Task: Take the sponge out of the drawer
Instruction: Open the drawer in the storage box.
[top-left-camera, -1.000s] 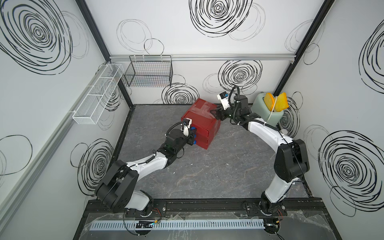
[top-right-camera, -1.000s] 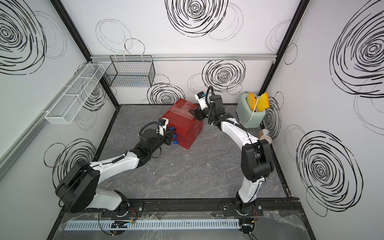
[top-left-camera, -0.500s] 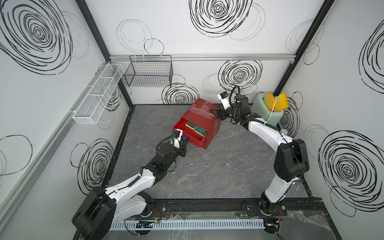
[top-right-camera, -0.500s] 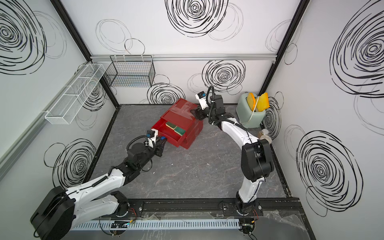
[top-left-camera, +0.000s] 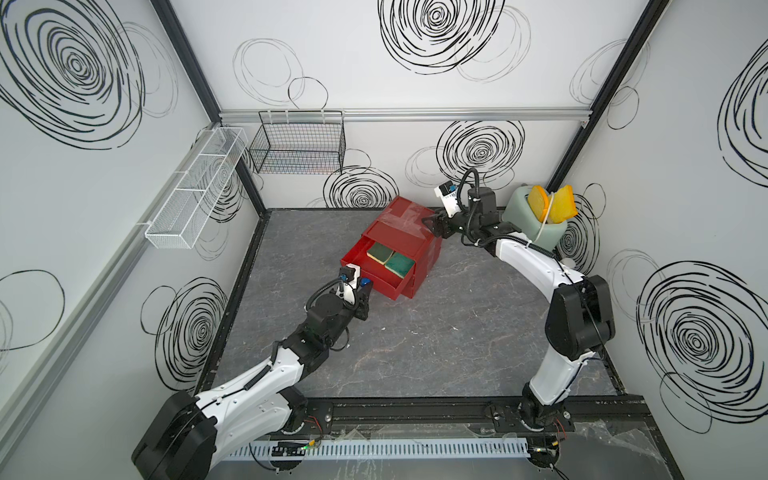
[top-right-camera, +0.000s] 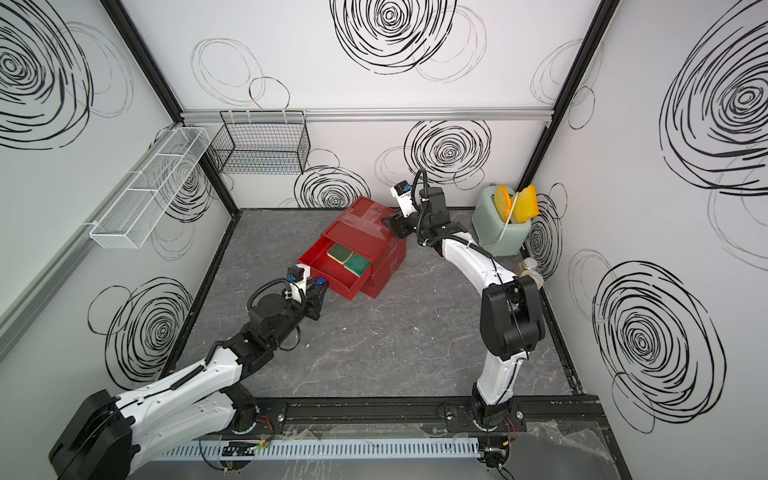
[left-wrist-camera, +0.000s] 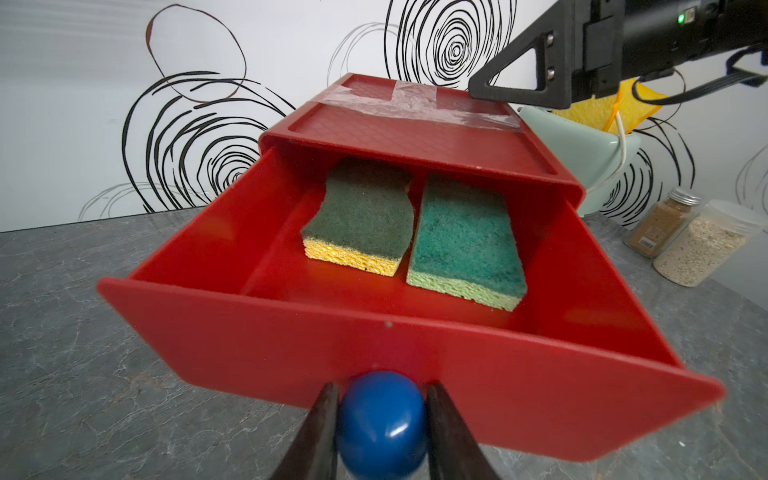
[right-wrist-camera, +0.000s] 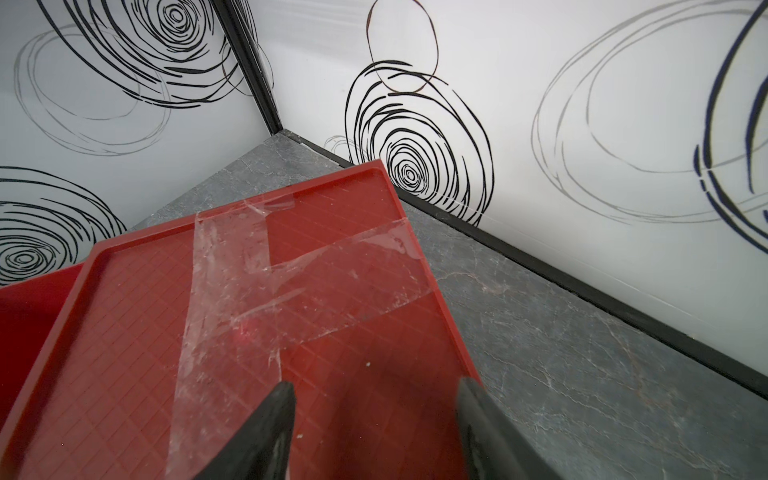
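Note:
A red drawer unit (top-left-camera: 409, 224) stands mid-table with its top drawer (left-wrist-camera: 374, 332) pulled out toward the front left. Two sponges lie side by side in the drawer. One is yellow with a dark green scrub face (left-wrist-camera: 361, 216) (top-left-camera: 379, 252). The other is light green with a teal face (left-wrist-camera: 463, 241) (top-left-camera: 400, 264). My left gripper (left-wrist-camera: 380, 388) (top-left-camera: 365, 287) is shut on the drawer's blue knob (left-wrist-camera: 380, 424). My right gripper (right-wrist-camera: 376, 388) (top-left-camera: 432, 224) is open over the unit's taped top (right-wrist-camera: 291, 291) at its rear corner, with nothing between its fingers.
A mint bucket (top-left-camera: 536, 224) holding yellow items stands behind the right arm by the right wall. Two spice jars (left-wrist-camera: 660, 224) (left-wrist-camera: 702, 249) sit next to it. A black wire basket (top-left-camera: 297, 147) and a white wire shelf (top-left-camera: 195, 191) hang on the walls.
My left arm drew back toward the front left with the blue knob in its grip. The drawer slid out and the two sponges came into view. The right gripper stayed put.

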